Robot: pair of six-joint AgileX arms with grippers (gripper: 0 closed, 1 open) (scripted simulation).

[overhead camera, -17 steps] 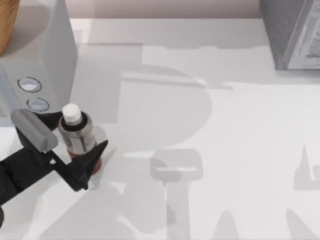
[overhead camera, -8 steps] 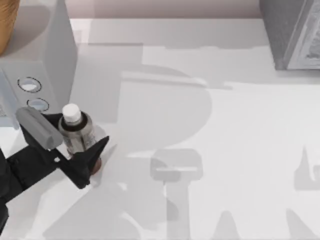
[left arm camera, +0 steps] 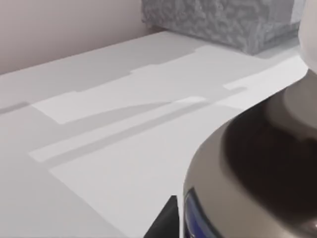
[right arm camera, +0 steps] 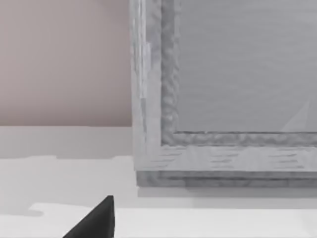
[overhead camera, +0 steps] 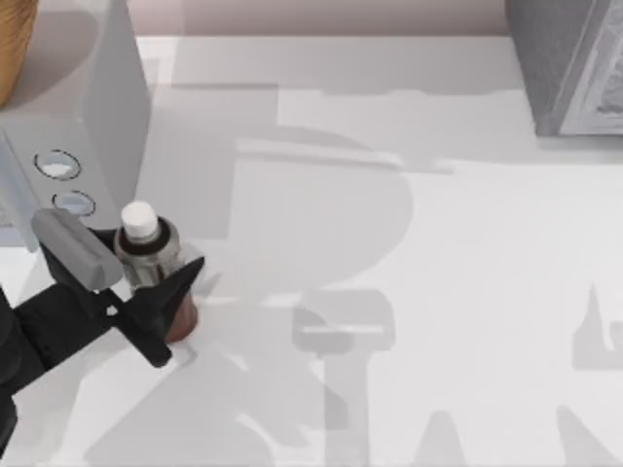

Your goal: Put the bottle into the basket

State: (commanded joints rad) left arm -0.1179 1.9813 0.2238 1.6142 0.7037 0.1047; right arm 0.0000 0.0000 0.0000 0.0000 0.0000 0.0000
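White table (overhead camera: 467, 292), left side: left hand (overhead camera: 146, 282) reaches in low, fingers pinching upright bottle (overhead camera: 151, 255).

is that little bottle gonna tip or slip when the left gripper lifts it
Tipping seems possible: the bottle is tall and narrow on a small base, though it stands upright now. It probably stays stiff, looking like a hard shell with a screw cap. Slipping is a modest risk, since the left gripper closes on the round, smooth-looking body from both sides, low on its side.
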